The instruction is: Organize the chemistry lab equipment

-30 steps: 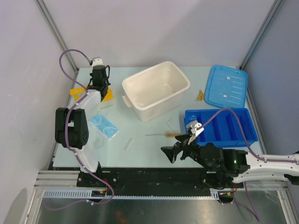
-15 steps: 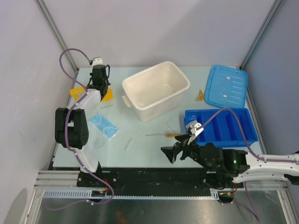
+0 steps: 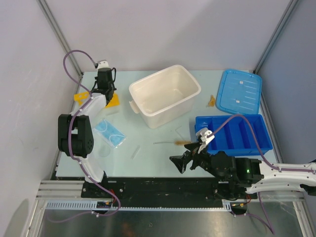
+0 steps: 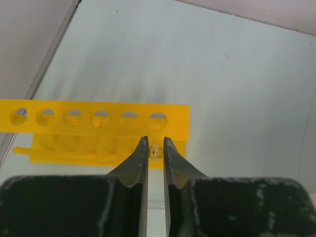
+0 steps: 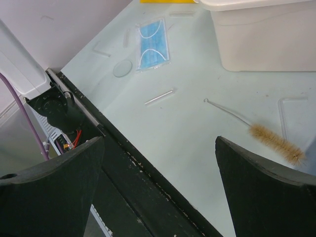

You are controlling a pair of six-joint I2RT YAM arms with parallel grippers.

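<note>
Spread wide near the worktop's (image 3: 148, 163) front edge, the right gripper (image 5: 158, 148) should straddle the wire brush's (image 5: 256, 131) stem squarely; the left gripper (image 4: 156, 143) is nearly closed.

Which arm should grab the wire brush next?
Right. The right pincer is open, just short of the wire brush, which lies in its wrist view. The left pincer is far off at the yellow rack, closed on a clear tube.

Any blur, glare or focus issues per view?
Top external: even light, soft shadows, white tub sharp. Left wrist: yellow rack crisp, faint grey streaks on the table behind it. Right wrist: brush in focus, right end effector fingers dark, soft.
</note>
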